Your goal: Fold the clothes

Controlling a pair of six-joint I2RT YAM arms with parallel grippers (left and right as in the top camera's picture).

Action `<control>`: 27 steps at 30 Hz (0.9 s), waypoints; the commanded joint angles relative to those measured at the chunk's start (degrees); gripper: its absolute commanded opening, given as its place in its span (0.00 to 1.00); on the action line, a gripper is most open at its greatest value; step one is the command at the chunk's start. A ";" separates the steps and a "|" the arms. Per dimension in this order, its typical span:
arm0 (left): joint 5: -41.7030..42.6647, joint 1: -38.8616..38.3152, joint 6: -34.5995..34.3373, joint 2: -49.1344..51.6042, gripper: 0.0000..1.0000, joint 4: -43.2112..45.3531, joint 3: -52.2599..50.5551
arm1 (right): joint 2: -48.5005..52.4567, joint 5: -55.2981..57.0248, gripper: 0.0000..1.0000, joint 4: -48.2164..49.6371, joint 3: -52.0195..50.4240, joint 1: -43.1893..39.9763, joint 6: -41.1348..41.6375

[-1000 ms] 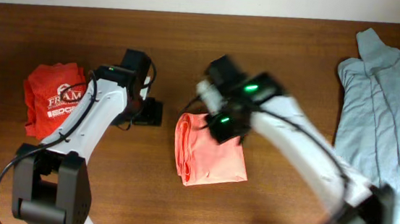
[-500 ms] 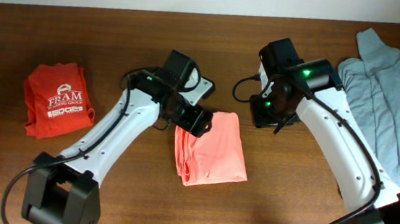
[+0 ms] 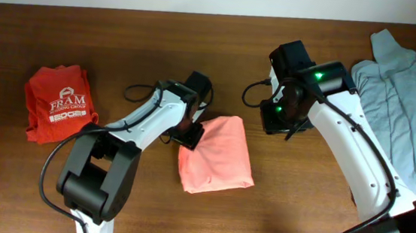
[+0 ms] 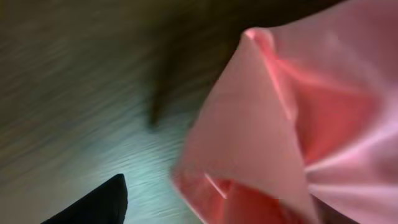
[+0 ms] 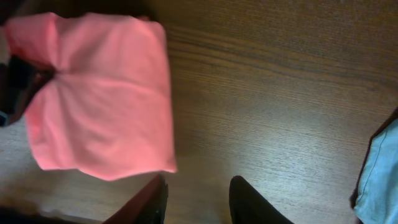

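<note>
Left gripper (image 3: 190,134) clamped on folded pink shirt (image 3: 218,155) left edge; right gripper (image 5: 196,198) apart, empty. Next, probably drag it left beside FRAM tee (image 3: 59,107).

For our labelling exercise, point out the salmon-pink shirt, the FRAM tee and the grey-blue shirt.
salmon-pink shirt (image 3: 219,157), overhead view, middle of the folded bundle
FRAM tee (image 3: 65,106), overhead view, its white print
grey-blue shirt (image 3: 402,96), overhead view, its body

Salmon-pink shirt (image 3: 216,155) folded at tabletop centre, left edge bunched; FRAM tee (image 3: 59,104) folded far left; grey-blue shirt (image 3: 402,103) spread right.
</note>
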 commanded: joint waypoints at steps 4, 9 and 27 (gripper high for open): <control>-9.57 2.43 -7.56 0.11 0.70 -3.21 -0.24 | 0.20 0.98 0.38 -0.26 -0.26 -0.07 0.61; -9.11 2.36 -7.54 -0.96 0.70 -5.42 0.11 | 0.20 0.96 0.38 -0.20 -0.26 -0.07 0.61; 2.89 2.25 -6.97 -13.07 0.70 -4.76 0.17 | 0.20 1.16 0.38 -0.33 -0.26 -0.07 0.59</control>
